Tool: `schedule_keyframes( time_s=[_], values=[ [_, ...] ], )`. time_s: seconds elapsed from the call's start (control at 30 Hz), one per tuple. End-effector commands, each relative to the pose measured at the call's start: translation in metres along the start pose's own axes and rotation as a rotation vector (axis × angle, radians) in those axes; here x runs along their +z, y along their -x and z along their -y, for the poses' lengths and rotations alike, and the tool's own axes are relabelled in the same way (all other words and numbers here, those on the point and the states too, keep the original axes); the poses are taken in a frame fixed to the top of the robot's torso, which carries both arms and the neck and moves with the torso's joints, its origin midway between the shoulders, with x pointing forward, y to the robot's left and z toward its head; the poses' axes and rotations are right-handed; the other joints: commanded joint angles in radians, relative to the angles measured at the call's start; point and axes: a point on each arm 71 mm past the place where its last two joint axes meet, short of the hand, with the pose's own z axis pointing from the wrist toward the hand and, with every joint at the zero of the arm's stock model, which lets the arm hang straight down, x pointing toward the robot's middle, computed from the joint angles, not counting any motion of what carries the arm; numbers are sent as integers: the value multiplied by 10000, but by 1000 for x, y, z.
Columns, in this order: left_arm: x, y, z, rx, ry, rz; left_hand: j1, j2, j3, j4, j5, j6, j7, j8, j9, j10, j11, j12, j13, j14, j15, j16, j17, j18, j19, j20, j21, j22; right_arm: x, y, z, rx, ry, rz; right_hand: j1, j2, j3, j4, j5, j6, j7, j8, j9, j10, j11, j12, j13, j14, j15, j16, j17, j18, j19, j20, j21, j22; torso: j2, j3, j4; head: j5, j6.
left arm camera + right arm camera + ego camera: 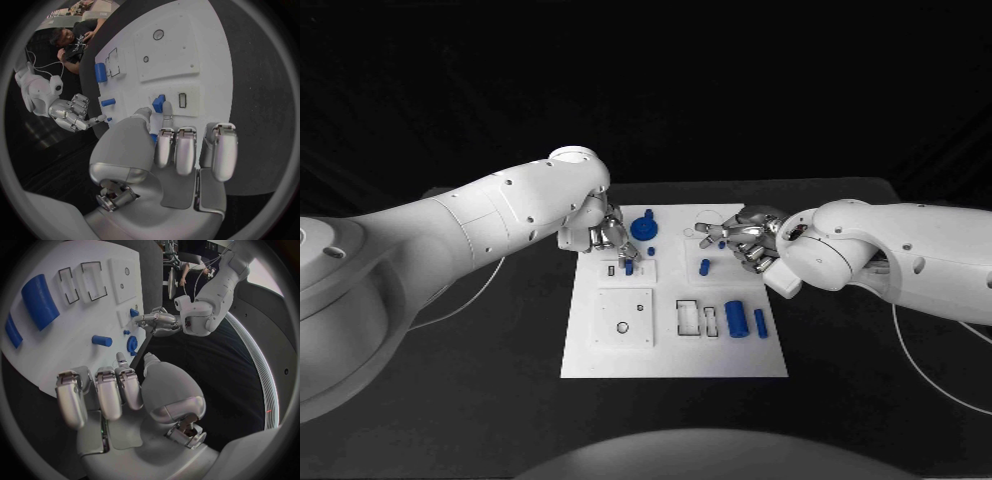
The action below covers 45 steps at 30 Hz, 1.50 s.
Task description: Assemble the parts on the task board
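1. One white task board (675,350) lies mid-table.
2. About eight blue parts (736,319) sit on it: two by the near-right edge, the others farther back.
3. Left hand (607,238) pinches one blue part (158,104).
4. Right hand (750,240) hovers empty, fingers loosely spread.

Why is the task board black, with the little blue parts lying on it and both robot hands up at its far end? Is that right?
Not quite: the task board is white; the table beneath it is black. The head view shows this. The rest holds: blue parts lie on it, and the left robot hand and right robot hand are at its far end.
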Motion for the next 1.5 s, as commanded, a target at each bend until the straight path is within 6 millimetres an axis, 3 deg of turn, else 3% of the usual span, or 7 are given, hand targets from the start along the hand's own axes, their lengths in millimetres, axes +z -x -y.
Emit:
schedule_keyframes(
  time_s=[0.03, 0.2, 0.77, 1.07, 1.5],
  values=[
    [0, -1, 2, 49, -105, -158, -127, 19, -64, -19, 55, 0, 102, -57, -8, 1022, 67, 25, 2635, 1076, 59, 26, 2633, -147, 1037, 59, 12, 2629, 0, -1, 0, -84, -10, -97, 46, 26, -44, -3, -37, -89, 42, 39, 13, 1049, 87, 39, 2631, 1059, 85, 41, 2633, -67, 1047, 46, 45, 2630, 4, 0, -5, -2, 2],
    [0, -2, 1, 72, -80, -191, -60, 53, -32, -51, 77, -7, 79, -65, -8, 1022, 54, 25, 2635, 1076, 59, 26, 2633, -147, 1036, 64, 11, 2629, 0, -1, 0, -86, -1, -100, 46, 26, -44, -3, -37, -89, 42, 39, 13, 1049, 87, 39, 2631, 1059, 85, 41, 2633, -67, 1047, 46, 45, 2630, -6, 12, 7, 7, -3],
    [1, -3, 3, 90, -196, -218, 1850, -88, 762, -326, 120, -30, -26, -120, 23, 1022, -51, 25, 2635, 1076, -33, 26, 2633, -144, 1027, 11, 4, 2625, 0, -1, 0, -82, 3, -84, 82, 51, -48, 0, -12, -100, 46, 58, 17, 1049, 90, 39, 2631, 1059, 87, 41, 2633, -67, 1047, 48, 45, 2630, 4, 3, -8, -9, 29],
    [0, -4, 4, -36, -400, -196, 2290, -227, 1197, -406, 494, 35, 11, -314, -185, 1022, -21, 25, 2635, 1076, -14, 26, 2633, -149, 1045, 9, 19, 2632, 0, -1, 0, -82, 0, -84, 82, 51, -48, 0, -12, -100, 46, 58, 17, 1049, 90, 39, 2631, 1059, 87, 41, 2633, -67, 1047, 48, 45, 2630, 10, 3, 10, -21, 6],
    [-2, -4, 2, -384, -723, 92, 2382, -490, 1492, -422, 1031, 167, 10, -353, -258, 1022, -19, 25, 2635, 1076, -10, 26, 2633, -148, 1041, 9, 15, 2631, 1, 1, 1, -68, -22, -33, 82, 51, -48, 0, -12, -100, 46, 58, 17, 1049, 90, 39, 2631, 1059, 87, 41, 2633, -67, 1047, 48, 45, 2630, -5, 3, 20, -42, -24]
  ],
)
